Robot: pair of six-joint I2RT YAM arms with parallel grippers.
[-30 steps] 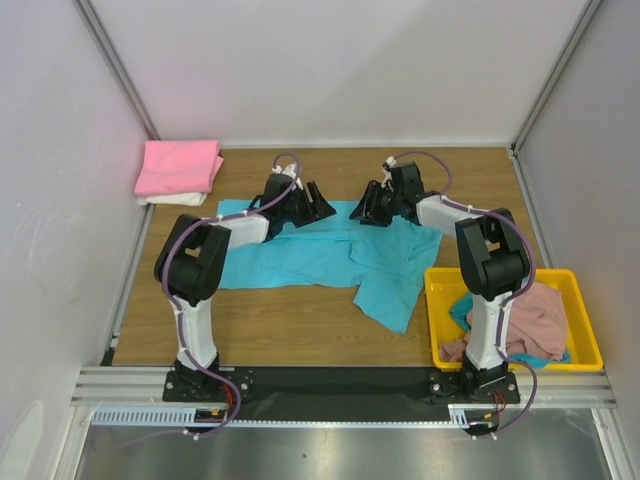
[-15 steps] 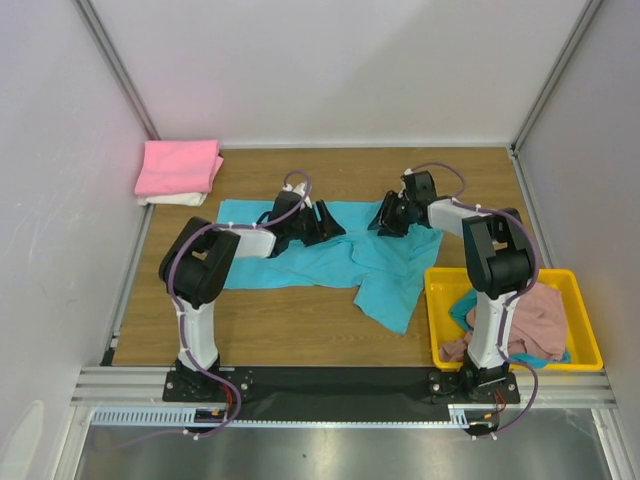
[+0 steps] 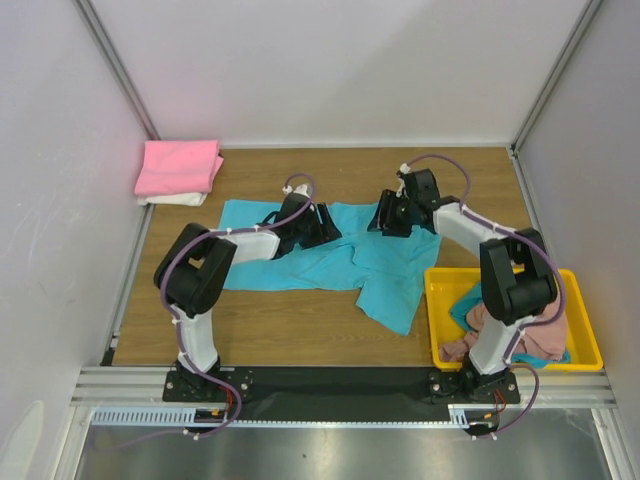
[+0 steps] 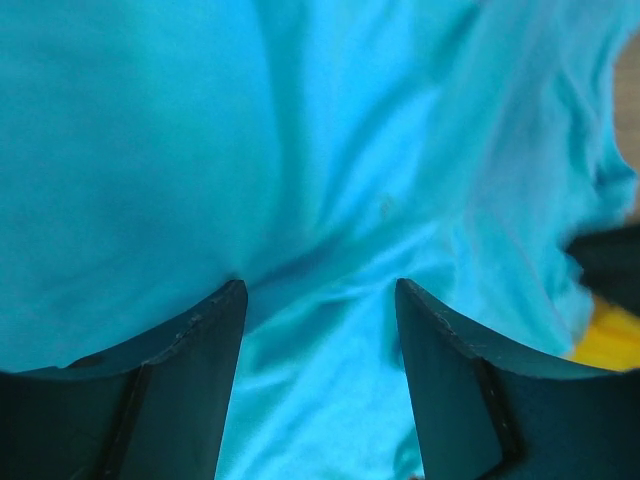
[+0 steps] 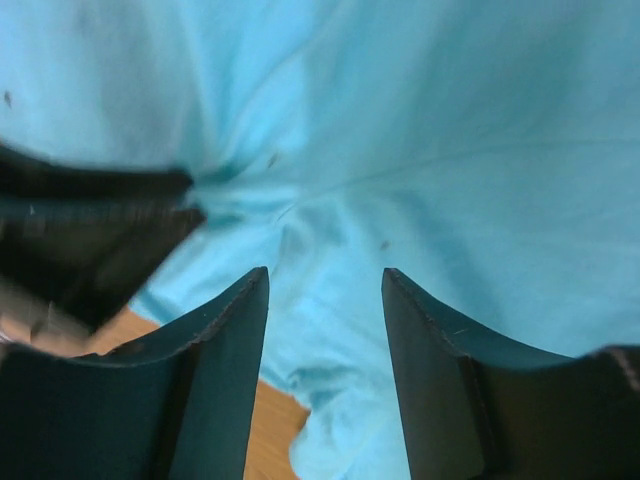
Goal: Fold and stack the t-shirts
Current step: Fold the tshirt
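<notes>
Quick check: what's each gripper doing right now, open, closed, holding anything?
Left gripper: open, jaws apart over the turquoise t-shirt, nothing held.
Right gripper: open over the same shirt, nothing held.

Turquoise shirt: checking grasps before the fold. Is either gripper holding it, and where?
Nothing held: left gripper and right gripper both stand open over the turquoise shirt.

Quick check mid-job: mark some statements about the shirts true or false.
The turquoise shirt lies spread on the table. True.
The bright pink shirt is in the yellow tray. False: it lies folded on the cream white shirt in the far left corner.
The left gripper and the right gripper are over the turquoise shirt, jaws apart. True.
The yellow tray is empty. False: it holds the dusty pink shirt and the teal shirt.
</notes>
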